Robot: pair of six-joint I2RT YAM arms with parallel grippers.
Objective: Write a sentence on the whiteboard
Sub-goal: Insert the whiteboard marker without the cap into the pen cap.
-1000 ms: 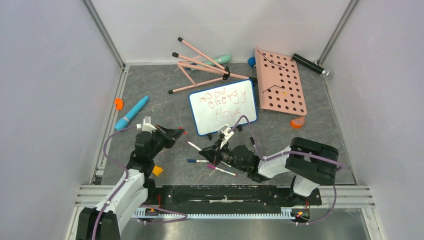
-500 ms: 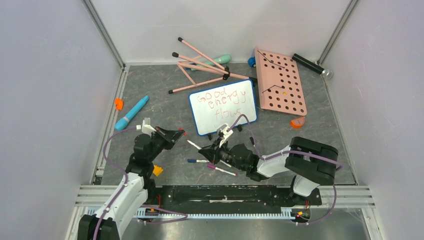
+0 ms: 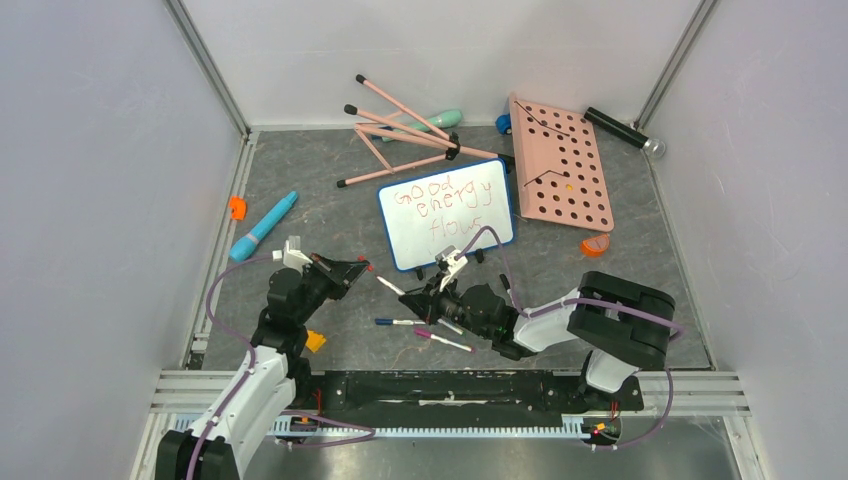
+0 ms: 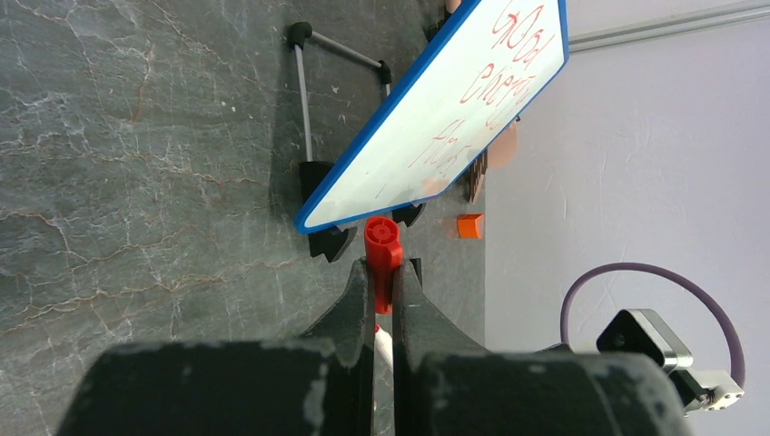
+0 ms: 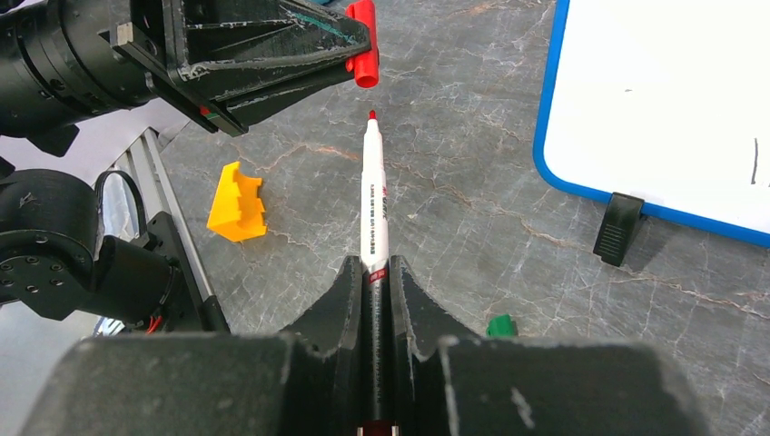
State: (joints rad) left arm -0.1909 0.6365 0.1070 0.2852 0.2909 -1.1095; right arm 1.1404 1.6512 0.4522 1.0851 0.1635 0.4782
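The whiteboard [image 3: 447, 213] stands tilted on its feet mid-desk [image 3: 300, 180], with the sentence [image 3: 440, 207] complete in red. The right fingers [image 5: 340, 300] clamp the marker [image 5: 374, 213], its tip just short of the red cap [image 5: 363, 41] pinched by the left fingers [image 4: 354, 304], probably to close it.

Whiteboard [image 3: 447, 212] central on tabletop [image 3: 330, 220]; pegboard [image 3: 562, 165] just right, tripod [image 3: 400, 130] behind, loose pens [image 3: 398, 322] in front.

left end effector [image 4: 382, 274] clamped on cap [image 4: 382, 238] | right end effector [image 5: 376, 269] clamped on marker [image 5: 374, 195]
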